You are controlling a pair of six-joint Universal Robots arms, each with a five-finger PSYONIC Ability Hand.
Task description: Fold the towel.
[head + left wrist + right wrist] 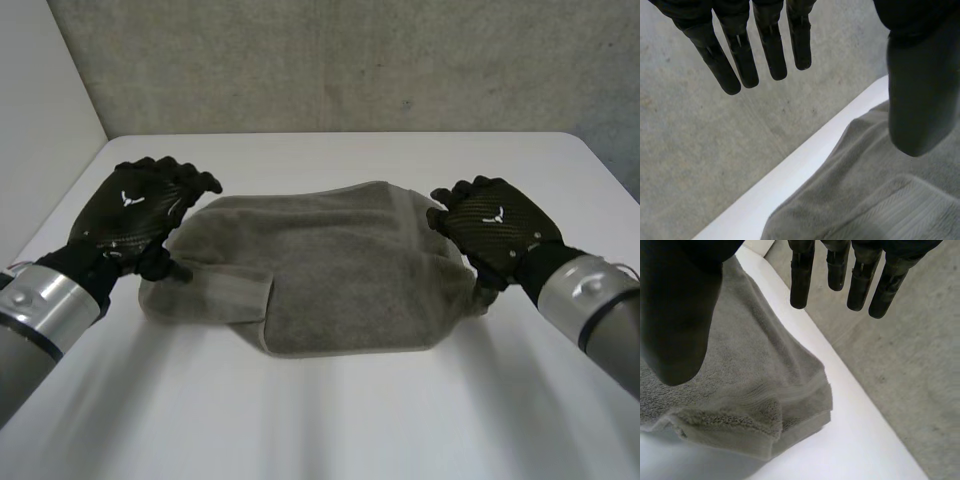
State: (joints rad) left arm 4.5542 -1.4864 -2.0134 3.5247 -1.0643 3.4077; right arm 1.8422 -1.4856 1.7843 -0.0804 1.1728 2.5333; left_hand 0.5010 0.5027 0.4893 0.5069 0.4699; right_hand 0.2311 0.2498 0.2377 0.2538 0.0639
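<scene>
A grey-green towel (pixel 320 270) lies folded over in the middle of the white table (pixel 320 420), with a hemmed band showing at its front left. My left hand (pixel 140 210) hovers at the towel's left end, fingers (pixel 742 55) straight and apart from the thumb (pixel 920 95), holding nothing. The towel (pixel 880 200) lies below that thumb. My right hand (pixel 495 230) hovers at the towel's right end, its fingers (pixel 840 270) straight and its thumb (pixel 675 315) spread wide. Beneath it the towel's layered right corner (pixel 765 405) rests on the table.
The table's far edge (pixel 805 160) meets a grey concrete wall (pixel 330 60). A pale wall (pixel 40 110) stands at the table's left side. Bare table surface stretches in front of the towel.
</scene>
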